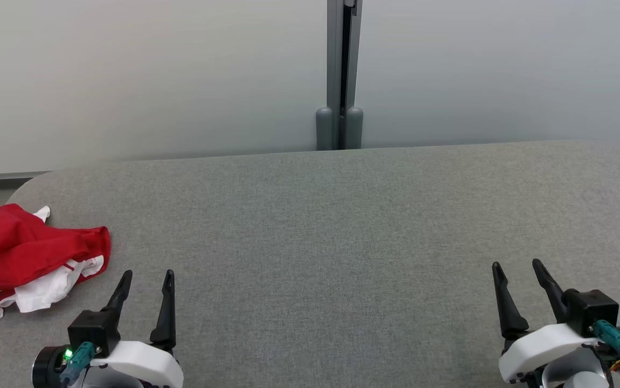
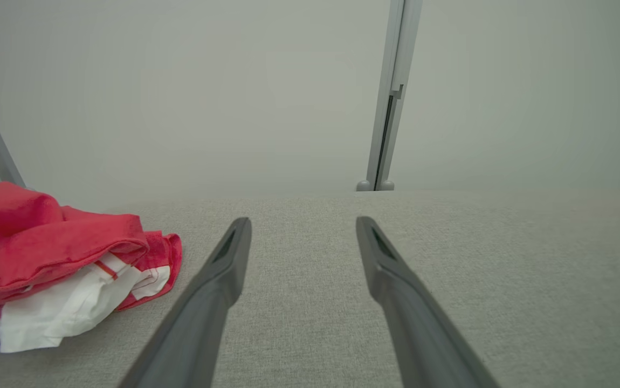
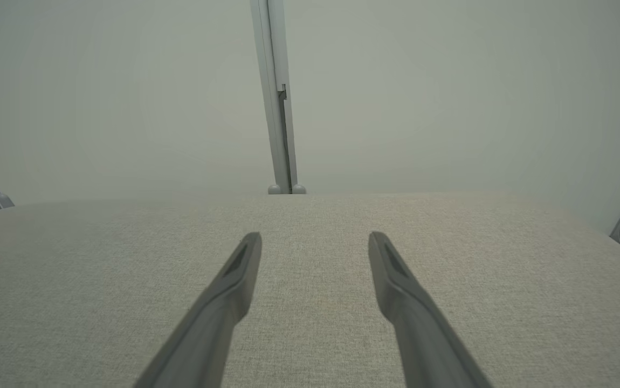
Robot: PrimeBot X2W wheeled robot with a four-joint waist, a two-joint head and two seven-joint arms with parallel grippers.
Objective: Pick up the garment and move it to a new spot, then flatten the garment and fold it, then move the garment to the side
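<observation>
Left pincer (image 1: 147, 273): spread wide, nothing held | right pincer (image 1: 516, 264): spread wide, nothing held | garment (image 1: 24, 248): red and white, crumpled, just left of and slightly beyond left pincer, untouched | table (image 1: 315, 231): grey, spread ahead of both | step: pick-up judged not yet begun | next: left pincer to be swung left, lowered onto a raised fold.

The robot's left tool (image 1: 147, 272) and right tool (image 1: 516, 263) sit low at either side, dark fingers (image 1: 165, 307) spread wide and pointing forward, both empty, white wrists (image 1: 143, 364) apparently level.
</observation>
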